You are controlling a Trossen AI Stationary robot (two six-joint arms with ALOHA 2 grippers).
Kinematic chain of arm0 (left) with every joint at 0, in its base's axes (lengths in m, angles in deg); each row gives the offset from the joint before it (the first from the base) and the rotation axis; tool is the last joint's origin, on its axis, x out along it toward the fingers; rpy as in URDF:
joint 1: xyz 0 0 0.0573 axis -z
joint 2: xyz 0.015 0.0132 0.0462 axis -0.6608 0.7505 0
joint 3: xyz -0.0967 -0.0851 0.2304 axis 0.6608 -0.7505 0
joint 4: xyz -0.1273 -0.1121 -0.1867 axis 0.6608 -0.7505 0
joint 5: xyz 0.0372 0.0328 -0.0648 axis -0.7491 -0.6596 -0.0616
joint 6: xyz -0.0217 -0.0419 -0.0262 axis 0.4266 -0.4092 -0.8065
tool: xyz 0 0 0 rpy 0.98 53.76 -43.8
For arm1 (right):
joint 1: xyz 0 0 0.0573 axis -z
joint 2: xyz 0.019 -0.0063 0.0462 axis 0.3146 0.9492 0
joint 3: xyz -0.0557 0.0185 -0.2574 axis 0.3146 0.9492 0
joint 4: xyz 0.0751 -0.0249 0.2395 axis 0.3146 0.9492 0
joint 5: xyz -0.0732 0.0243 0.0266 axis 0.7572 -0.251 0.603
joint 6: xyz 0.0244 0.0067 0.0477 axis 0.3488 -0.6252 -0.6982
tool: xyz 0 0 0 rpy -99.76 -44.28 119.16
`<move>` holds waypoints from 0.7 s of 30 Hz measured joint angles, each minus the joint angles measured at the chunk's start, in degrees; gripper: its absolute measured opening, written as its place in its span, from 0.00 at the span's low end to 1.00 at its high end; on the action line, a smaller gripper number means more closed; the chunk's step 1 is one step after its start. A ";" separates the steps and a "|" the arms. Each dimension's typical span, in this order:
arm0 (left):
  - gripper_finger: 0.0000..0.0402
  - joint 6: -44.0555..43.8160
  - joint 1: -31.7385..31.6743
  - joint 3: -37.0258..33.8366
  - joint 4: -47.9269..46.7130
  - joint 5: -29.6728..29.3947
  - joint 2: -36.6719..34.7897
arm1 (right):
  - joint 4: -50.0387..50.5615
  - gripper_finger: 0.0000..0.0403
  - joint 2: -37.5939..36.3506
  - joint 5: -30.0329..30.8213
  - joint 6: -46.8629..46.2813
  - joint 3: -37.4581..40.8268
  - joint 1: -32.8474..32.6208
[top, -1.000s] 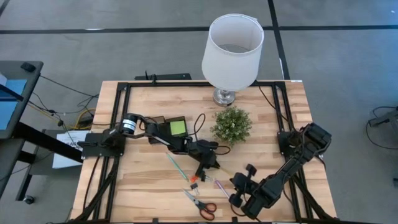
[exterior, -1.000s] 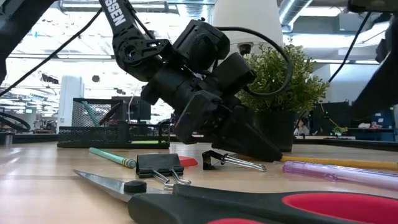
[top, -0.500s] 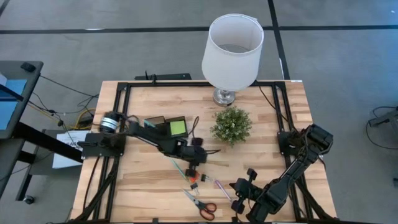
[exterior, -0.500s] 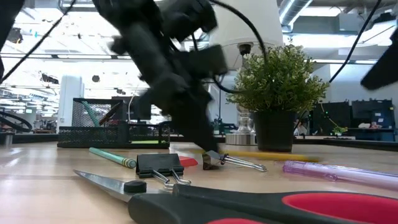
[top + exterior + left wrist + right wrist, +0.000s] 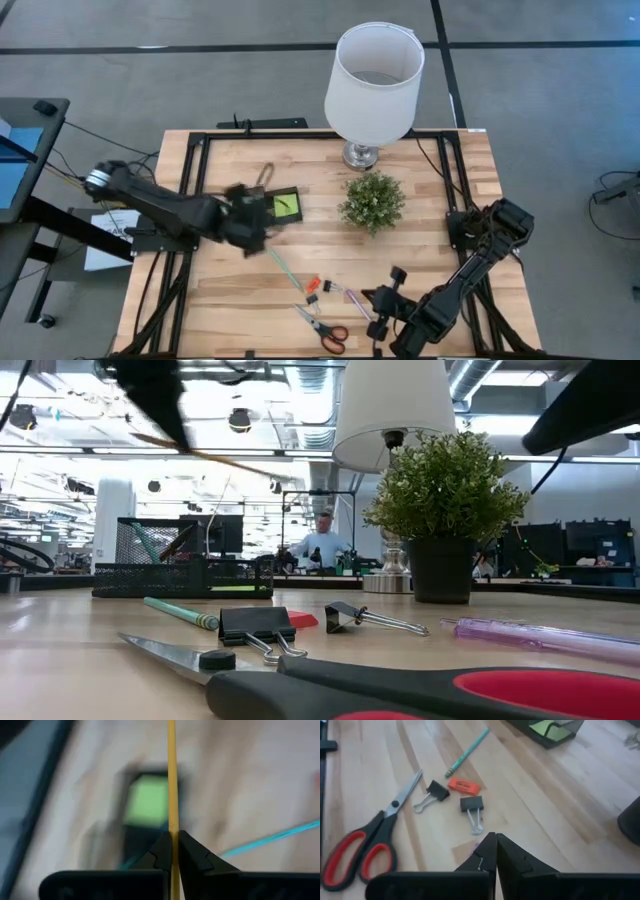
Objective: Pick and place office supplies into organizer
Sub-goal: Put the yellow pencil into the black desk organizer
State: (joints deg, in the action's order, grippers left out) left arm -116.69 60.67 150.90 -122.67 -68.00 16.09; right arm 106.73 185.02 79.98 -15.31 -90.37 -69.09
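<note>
Left gripper point(image 5: 172, 851) is clamping the yellow pencil point(image 5: 172, 780), carrying it in the air just beside the organizer point(image 5: 268, 208), on the side away from the plant point(image 5: 372, 200). The lime-green sticky-note pad point(image 5: 287, 205) is sitting in the organizer's low tray.

Right gripper point(image 5: 495, 851) is clenched on nothing, hovering over the worktop point(image 5: 420, 240) near the loose supplies: teal pen point(image 5: 467, 752), orange eraser-like block point(image 5: 463, 785), two black clips point(image 5: 472, 804), red-handled scissors point(image 5: 360, 850). All well apart from the organizer, on the plant's near side.

Risks, as I judge them:
- Pencil is pinched partway along its length with a long free end, so it is likely to pivot in the jaws and miss the tall pen compartment or catch on its rim.
- Left arm is blurring in the frames; a fast swing could knock the light organizer or the lamp point(image 5: 374, 80).
- A slip would be dropping the pencil onto the worktop.

No readable writing or brand visible on anything here.
</note>
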 joint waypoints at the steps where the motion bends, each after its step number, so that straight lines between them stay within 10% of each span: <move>1: 0.00 -3.45 -0.13 0.00 -5.18 -1.24 -1.52 | 0.01 0.00 0.00 -0.01 1.07 0.00 0.17; 7: 0.00 -12.92 -2.48 0.00 -27.40 -1.45 -3.70 | -0.11 0.00 0.00 -0.11 4.50 0.00 1.88; 21: 0.00 2.56 -12.87 -2.16 -26.21 -1.98 9.55 | -0.77 0.00 0.00 -0.47 4.94 0.02 4.40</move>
State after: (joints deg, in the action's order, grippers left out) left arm -114.14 47.80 148.74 -148.88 -69.99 25.63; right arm 105.96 185.02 79.51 -10.37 -90.34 -64.69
